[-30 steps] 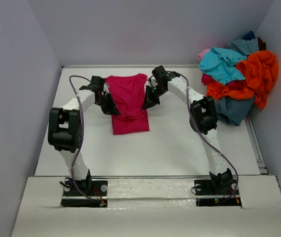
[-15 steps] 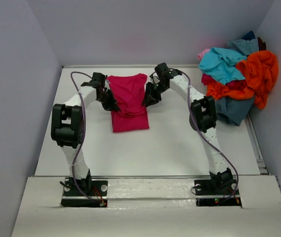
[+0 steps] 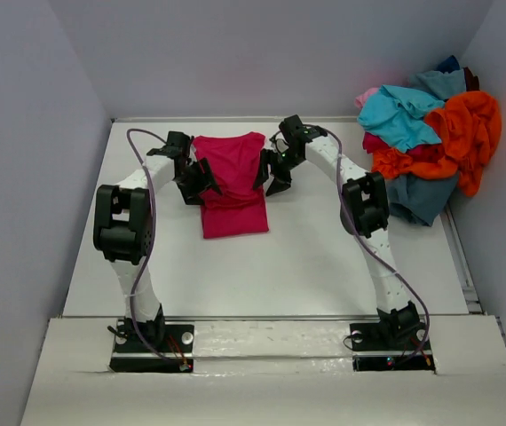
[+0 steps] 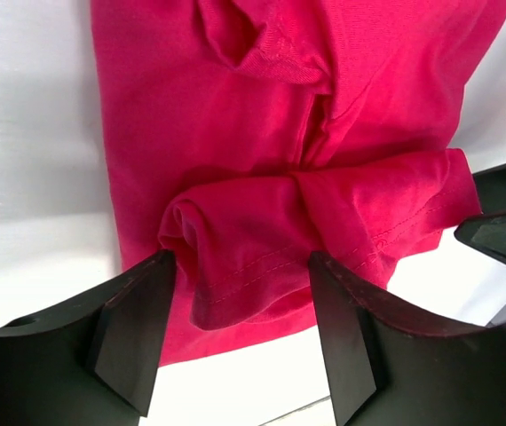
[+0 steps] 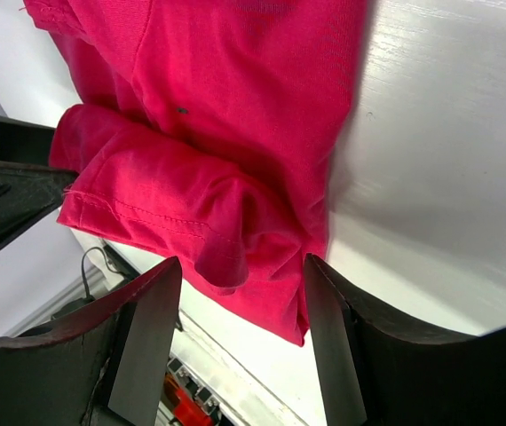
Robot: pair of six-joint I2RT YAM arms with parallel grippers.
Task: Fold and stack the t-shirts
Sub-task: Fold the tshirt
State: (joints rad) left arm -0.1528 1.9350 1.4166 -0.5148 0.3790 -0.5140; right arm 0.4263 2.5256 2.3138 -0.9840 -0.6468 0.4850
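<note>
1. 2 white arms, the left arm (image 3: 122, 231) and the right arm (image 3: 366, 206), are wearing bulky black joint housings.
2. A lilac cable (image 3: 153, 222) is running along each one.
3. Matte black wedge-shaped fingers (image 4: 133, 337) are ending each wrist.
4. Flat black bases (image 3: 151, 348) are anchoring both.

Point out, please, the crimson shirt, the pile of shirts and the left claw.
crimson shirt (image 3: 232, 177), top view, on its flat middle.
pile of shirts (image 3: 464, 124), top view, on its orange part.
left claw (image 4: 240, 266), left wrist view, midway between its open fingertips.
</note>
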